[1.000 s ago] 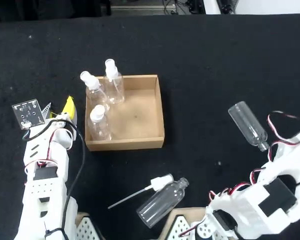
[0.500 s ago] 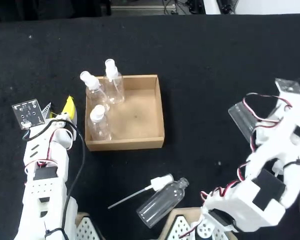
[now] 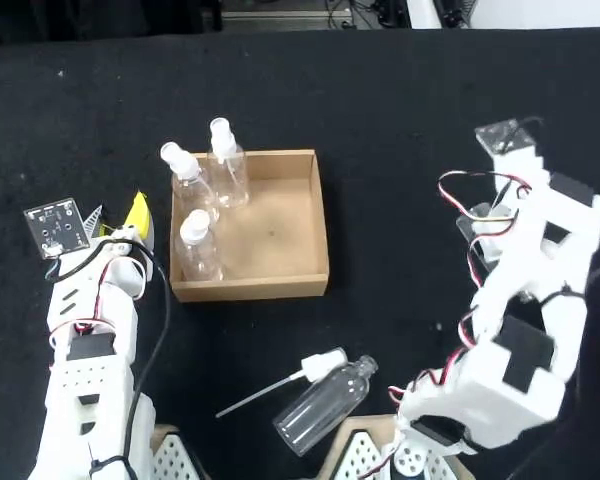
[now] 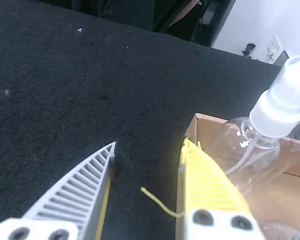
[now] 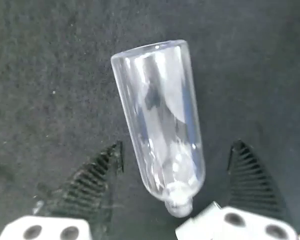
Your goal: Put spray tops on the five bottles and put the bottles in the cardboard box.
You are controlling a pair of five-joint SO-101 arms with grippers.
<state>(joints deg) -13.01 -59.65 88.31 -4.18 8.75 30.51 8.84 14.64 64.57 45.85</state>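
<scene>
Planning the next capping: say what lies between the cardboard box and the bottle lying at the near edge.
High view: a loose spray top lies beside the bottle; otherwise bare table up to the cardboard box.

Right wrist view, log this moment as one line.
right hand: open, astride lying bottle | left hand: open, beside cardboard box

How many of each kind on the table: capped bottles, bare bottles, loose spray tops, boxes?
Bottles with spray tops: 3
Bottles without tops: 2
Loose spray tops: 2
Cardboard boxes: 1
Total: 8
</scene>
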